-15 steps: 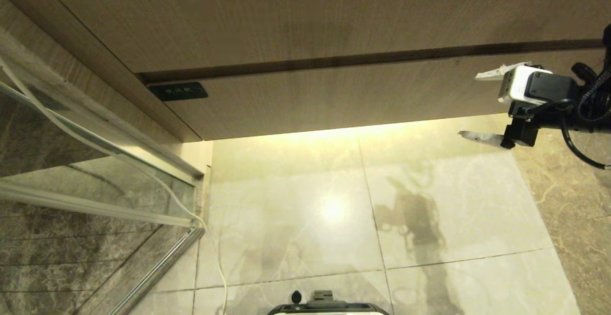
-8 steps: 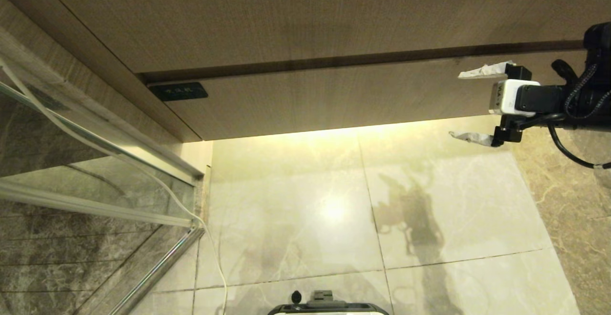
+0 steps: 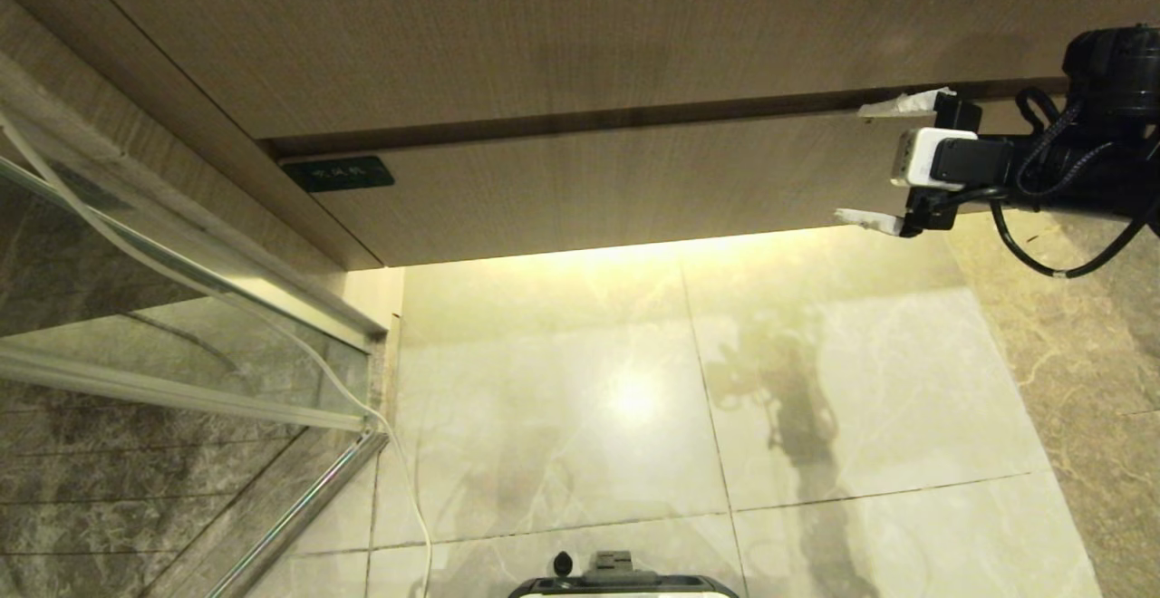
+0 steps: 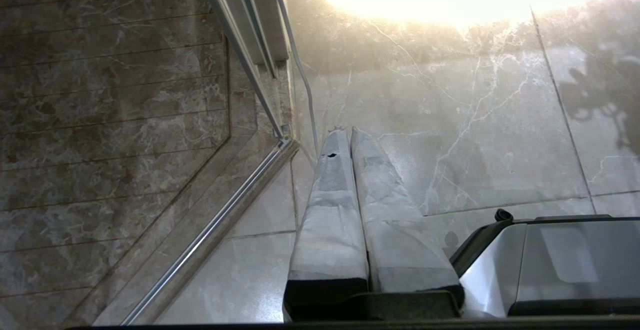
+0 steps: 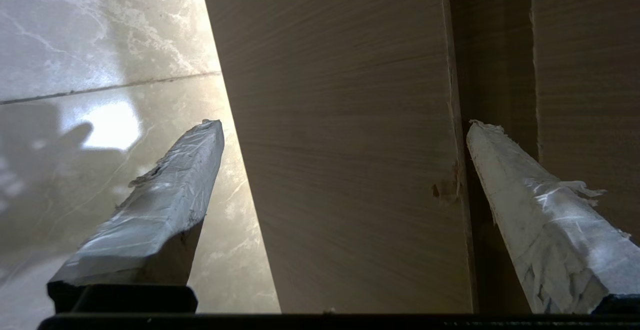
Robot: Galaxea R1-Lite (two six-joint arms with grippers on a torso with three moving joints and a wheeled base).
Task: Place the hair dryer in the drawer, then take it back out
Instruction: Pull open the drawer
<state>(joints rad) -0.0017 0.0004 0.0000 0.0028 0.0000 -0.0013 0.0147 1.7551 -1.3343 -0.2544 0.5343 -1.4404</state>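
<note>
So the right claw (image 3: pixel 861 163) is spread wide with nothing in it, sitting at the right end of the drawer (image 3: pixel 625 186), which is shut. Its front panel runs between the two fingers, one finger (image 5: pixel 540 210) at the dark gap along the top edge, the other (image 5: pixel 155 205) below the bottom edge, over the floor (image 3: pixel 634 399). Left claw (image 4: pixel 345 132) is pressed closed, empty, pointing at the floor. Hair dryer isn't visible anywhere
</note>
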